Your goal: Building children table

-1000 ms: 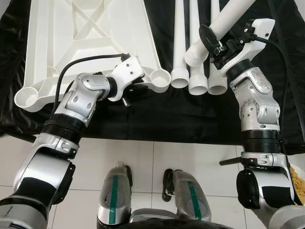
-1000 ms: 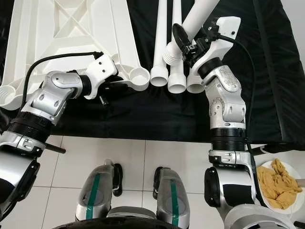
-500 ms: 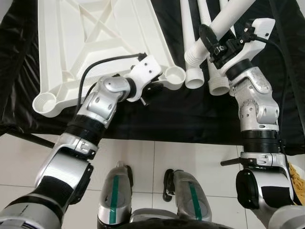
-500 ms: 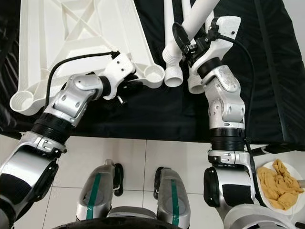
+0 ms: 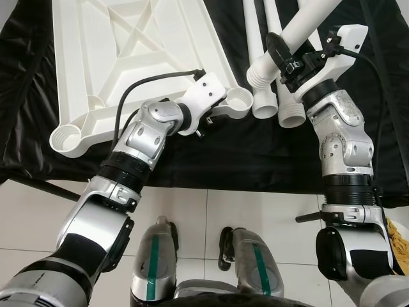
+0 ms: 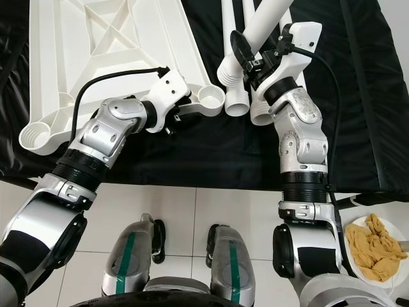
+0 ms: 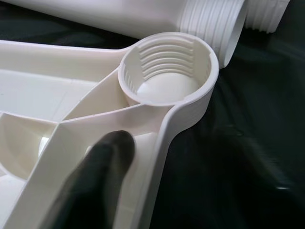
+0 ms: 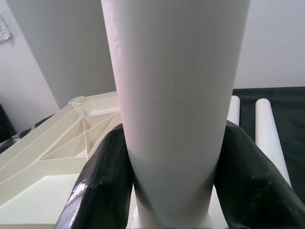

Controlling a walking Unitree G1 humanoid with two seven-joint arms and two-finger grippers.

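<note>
Right hand (image 5: 285, 62) around table leg (image 5: 300, 29)

A black cloth (image 5: 243, 160) covers the surface, its near edge meeting white floor tiles (image 5: 211, 217). On the cloth lies a white tabletop (image 5: 121, 51), underside up, its corner socket (image 5: 238, 100) just beyond the left gripper (image 5: 203, 121). White legs (image 5: 261, 96) lie side by side below the right gripper (image 5: 287, 61).

Tabletop (image 5: 128, 57) dragged right, seemingly nearer held leg (image 5: 300, 29).
</note>
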